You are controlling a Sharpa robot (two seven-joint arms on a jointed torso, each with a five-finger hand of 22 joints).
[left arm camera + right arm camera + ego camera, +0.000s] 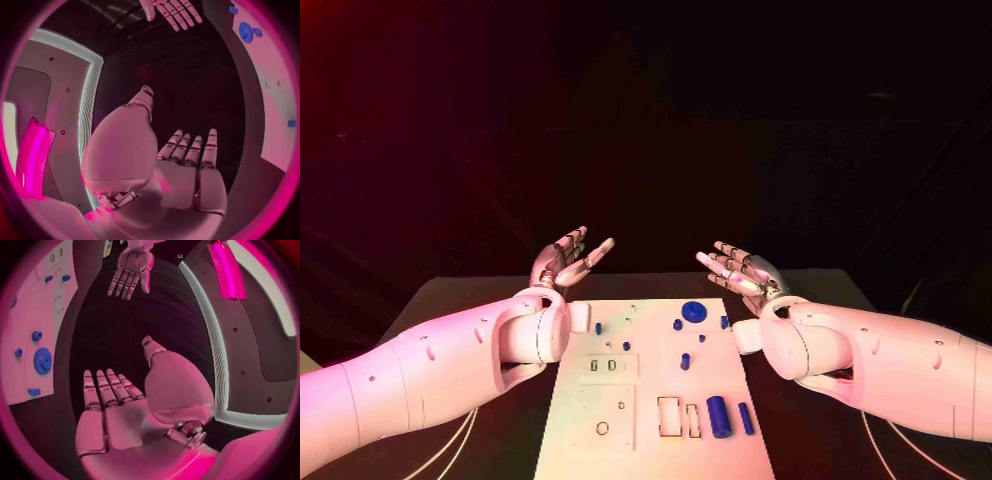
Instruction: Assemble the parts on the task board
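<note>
**Parts untouched, both robot hands spread above the far end of the board**

Parts lay scattered over the white task board (661,385), which sat flat in the middle of the black bench (473,300). A round blue disc (694,311) rested near the board's far end, with small blue pegs (684,361) around and below it. A thick blue cylinder (718,416) and a thinner blue rod (746,418) lay side by side near the board's near right corner, just beside two outlined slots (679,415).

The left robot hand (568,257) was raised beyond the board's far left corner, fingers apart and holding nothing. The right robot hand (740,270) mirrored it at the far right corner, palm open and likewise empty. Neither touched the board or any piece.

The pieces looked like small, rigid, light plastic, probably smooth and prone to roll or skid if nudged. The cylinder and rod would likely be best pinched across their middles, from the sides. The disc seemed to lie low on the board, so lifting it by its rim looked the safer hold. The small pegs would need a fine fingertip pinch.

The bench was dark and flat, with bare room either side of the board. The space beyond it was too dark to make out.
</note>
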